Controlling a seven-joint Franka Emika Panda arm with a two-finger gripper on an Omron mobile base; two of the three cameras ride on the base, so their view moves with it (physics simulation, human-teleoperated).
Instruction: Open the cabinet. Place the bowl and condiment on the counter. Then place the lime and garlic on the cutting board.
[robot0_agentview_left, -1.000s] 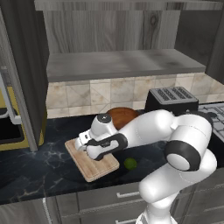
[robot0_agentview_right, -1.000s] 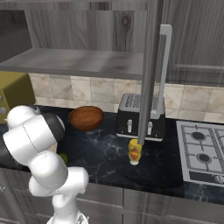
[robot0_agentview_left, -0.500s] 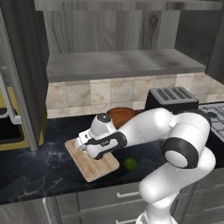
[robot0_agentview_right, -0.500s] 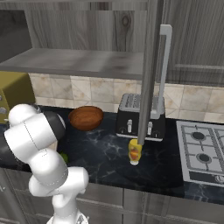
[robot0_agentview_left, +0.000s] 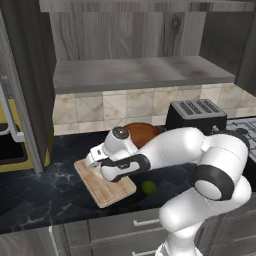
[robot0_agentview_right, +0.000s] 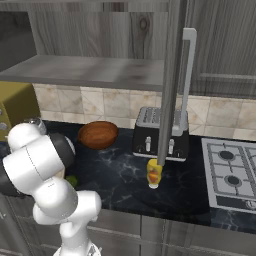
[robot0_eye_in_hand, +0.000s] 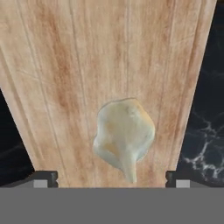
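Observation:
The garlic (robot0_eye_in_hand: 124, 140) lies on the cutting board (robot0_eye_in_hand: 87, 65), in the gap between my gripper's (robot0_eye_in_hand: 111, 177) wide-apart tips, and neither tip touches it. The gripper (robot0_agentview_left: 95, 167) is open and hangs low over the board (robot0_agentview_left: 112, 190) on the counter (robot0_agentview_left: 40, 195). Just off the board's right corner, the lime (robot0_agentview_left: 148, 187) rests on the counter. The bowl (robot0_agentview_left: 145, 132) stands behind my arm, and it shows again as the bowl (robot0_agentview_right: 98, 135) left of the toaster. The condiment (robot0_agentview_right: 154, 173) stands in front of the toaster. The cabinet (robot0_agentview_left: 140, 72) is open, and its shelf is bare.
A black toaster (robot0_agentview_left: 196, 116) stands at the back right, with a stove (robot0_agentview_right: 232, 172) beyond it. The open cabinet door (robot0_agentview_right: 172, 75) hangs edge-on above the condiment, and the other door (robot0_agentview_left: 25, 75) swings out at the left. A yellow appliance (robot0_agentview_right: 15, 102) sits at far left.
The jaws have spread wider over the board and the garlic now lies free between them. The arm has hardly moved.

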